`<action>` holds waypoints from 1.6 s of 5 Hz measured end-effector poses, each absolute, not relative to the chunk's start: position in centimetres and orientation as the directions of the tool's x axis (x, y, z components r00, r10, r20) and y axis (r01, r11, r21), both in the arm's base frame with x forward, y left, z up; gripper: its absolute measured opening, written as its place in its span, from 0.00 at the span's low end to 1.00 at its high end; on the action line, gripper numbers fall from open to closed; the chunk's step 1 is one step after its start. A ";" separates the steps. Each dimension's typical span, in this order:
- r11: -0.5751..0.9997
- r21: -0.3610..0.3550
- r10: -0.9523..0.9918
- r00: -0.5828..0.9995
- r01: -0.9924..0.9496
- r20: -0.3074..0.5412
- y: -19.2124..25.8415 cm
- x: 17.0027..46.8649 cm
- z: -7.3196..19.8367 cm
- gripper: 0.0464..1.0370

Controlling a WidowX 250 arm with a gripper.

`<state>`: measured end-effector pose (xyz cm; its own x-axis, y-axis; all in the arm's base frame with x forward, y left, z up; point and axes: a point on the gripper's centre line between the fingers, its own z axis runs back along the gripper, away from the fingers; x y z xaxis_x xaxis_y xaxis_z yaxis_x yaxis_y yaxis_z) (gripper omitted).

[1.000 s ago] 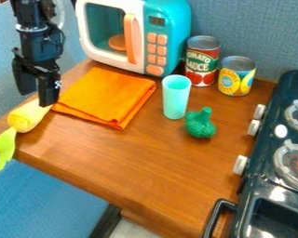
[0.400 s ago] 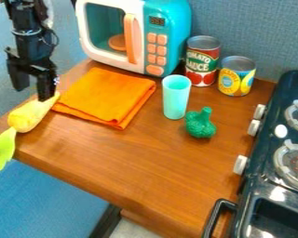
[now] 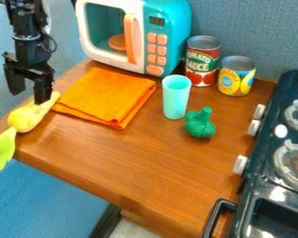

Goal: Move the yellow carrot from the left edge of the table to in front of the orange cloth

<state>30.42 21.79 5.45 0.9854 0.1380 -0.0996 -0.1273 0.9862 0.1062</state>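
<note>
Two fingers spread apart, the gripper at upper left has shifted left, then dipped slightly over the yellow toy vegetable, unmoved at the left of the worktop; it seems to be aligning a grasp, contact uncertain.

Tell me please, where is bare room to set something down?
The widest bare patch of wooden counter runs from the orange cloth and green toy vegetable to the front edge and the stove. Crowded: around the cup and two food cans, and beside the cloth, where the gripper hangs at the yellow toy vegetable.
</note>
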 end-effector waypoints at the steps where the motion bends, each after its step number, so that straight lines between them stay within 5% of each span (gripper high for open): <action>1: 0.981 0.103 0.176 0.978 -0.165 -0.112 22.4 29.9 4.5 0.97; 3: 0.967 0.061 0.254 0.955 -0.248 -0.153 21.9 29.3 1.9 0.89; 4: 0.957 0.009 0.287 0.947 -0.288 -0.146 21.5 28.8 1.8 0.65; 5: 0.965 -0.051 0.250 0.963 -0.256 -0.100 20.4 28.6 4.9 0.50; 6: 0.983 -0.064 0.171 0.985 -0.170 0.017 18.7 28.5 10.1 0.47; 7: 0.999 -0.025 0.036 0.998 -0.034 0.061 14.0 29.6 12.5 0.46; 8: 0.997 0.015 -0.077 0.996 0.076 0.040 8.9 30.0 12.0 0.46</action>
